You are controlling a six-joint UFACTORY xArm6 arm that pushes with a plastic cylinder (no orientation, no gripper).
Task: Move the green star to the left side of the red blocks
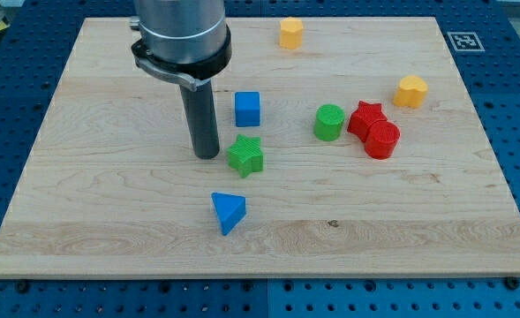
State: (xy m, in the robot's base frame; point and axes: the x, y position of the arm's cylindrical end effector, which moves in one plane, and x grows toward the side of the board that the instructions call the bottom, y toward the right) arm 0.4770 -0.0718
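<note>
Green star [245, 155] sits mid-board, just right of my tip [207, 155], near touching; no claw, just a bare rod holding nothing. Red blocks [374, 129] lie well right, green cylinder [328, 122] at their left. Push step: shove rightward, stopping short of the cylinder.

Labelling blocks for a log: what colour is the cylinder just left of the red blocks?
Green cylinder, clearest in the camera view.

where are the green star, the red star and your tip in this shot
green star [245, 155], camera view, its top face
red star [365, 116], camera view, its top face
my tip [207, 155], camera view, rod's lower end, just left of the green star
</note>
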